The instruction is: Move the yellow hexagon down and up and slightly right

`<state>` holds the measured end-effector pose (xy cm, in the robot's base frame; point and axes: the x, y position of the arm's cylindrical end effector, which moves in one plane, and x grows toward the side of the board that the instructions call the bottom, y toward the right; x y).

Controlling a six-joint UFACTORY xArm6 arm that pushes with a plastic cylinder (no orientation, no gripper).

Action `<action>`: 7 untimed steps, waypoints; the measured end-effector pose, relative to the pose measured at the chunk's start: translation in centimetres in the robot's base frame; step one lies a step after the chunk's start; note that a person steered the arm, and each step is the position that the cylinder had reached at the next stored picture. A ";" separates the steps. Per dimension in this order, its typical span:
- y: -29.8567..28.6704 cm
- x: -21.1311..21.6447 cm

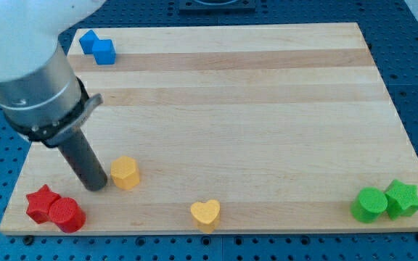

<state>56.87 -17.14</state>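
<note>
The yellow hexagon (125, 172) lies on the wooden board (252, 109) at the view's lower left. My tip (97, 187) rests on the board just left of the hexagon, close to it or touching its left side. The dark rod rises up and to the left into the grey arm body (27, 72).
A yellow heart (205, 214) lies near the bottom edge. A red star (41, 203) and a red cylinder (67, 214) sit at the bottom left corner. Two blue blocks (97, 47) sit at the top left. A green cylinder (369, 204) and green star (403, 199) sit at the bottom right.
</note>
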 end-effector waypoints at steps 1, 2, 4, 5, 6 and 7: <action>1.1 1.7; 1.1 1.7; 0.7 -4.0; 0.7 -4.0; 7.7 -2.4; 8.7 -2.1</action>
